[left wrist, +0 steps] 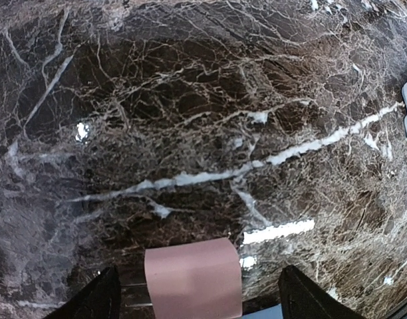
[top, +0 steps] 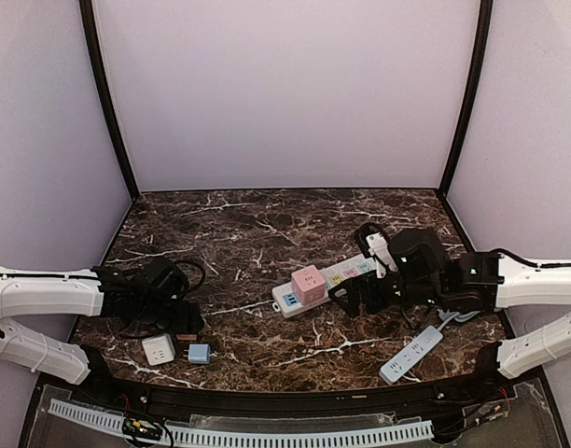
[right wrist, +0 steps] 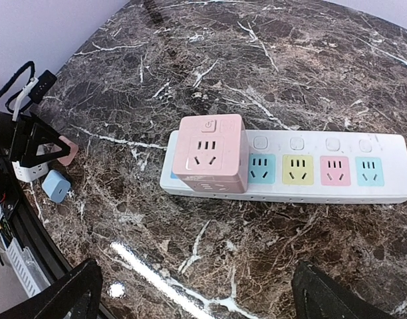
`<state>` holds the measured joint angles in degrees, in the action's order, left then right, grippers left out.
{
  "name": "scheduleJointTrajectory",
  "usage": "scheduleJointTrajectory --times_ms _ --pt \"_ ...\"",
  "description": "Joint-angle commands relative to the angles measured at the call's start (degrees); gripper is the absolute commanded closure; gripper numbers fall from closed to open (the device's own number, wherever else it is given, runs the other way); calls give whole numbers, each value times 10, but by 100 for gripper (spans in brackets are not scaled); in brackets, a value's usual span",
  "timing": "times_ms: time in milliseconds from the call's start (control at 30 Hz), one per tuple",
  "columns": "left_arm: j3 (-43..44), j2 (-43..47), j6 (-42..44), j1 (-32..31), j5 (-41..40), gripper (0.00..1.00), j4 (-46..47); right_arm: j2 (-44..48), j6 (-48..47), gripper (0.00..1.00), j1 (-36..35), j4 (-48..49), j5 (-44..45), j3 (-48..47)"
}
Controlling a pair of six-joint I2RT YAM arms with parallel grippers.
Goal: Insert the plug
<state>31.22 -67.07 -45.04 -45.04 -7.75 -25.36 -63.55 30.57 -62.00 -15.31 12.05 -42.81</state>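
On the veined marble table (top: pixel 267 224) between pale walls (top: pixel 285 93), left claw (left wrist: pixel 200 292) and right claw (right wrist: pixel 197 289) stand spread.

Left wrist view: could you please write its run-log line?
left claw: open, straddling pink plug | right claw: open, beside power strip | pink plug: not inserted

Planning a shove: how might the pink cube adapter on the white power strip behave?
The pink cube adapter looks rigid, likely light. Taller than the white power strip, it may tip or drag it. Smooth faces might slip.

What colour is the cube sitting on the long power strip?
The cube is pink; the right wrist view shows it best.
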Motion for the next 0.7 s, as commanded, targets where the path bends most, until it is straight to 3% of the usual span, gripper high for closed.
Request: scheduleJointTrajectory --times_ms 0,200,433,667 --pt "-13 2 4 -8 27 23 -33 15 0 1 -3 18 14 8" --pt "-20 14 -1 -17 35 39 -42 15 3 1 -3 15 16 9" --pt "-7 6 9 -20 29 37 -46 18 3 2 -3 10 17 8" --pt "12 -8 18 -21 29 43 -31 28 2 1 -3 10 23 15"
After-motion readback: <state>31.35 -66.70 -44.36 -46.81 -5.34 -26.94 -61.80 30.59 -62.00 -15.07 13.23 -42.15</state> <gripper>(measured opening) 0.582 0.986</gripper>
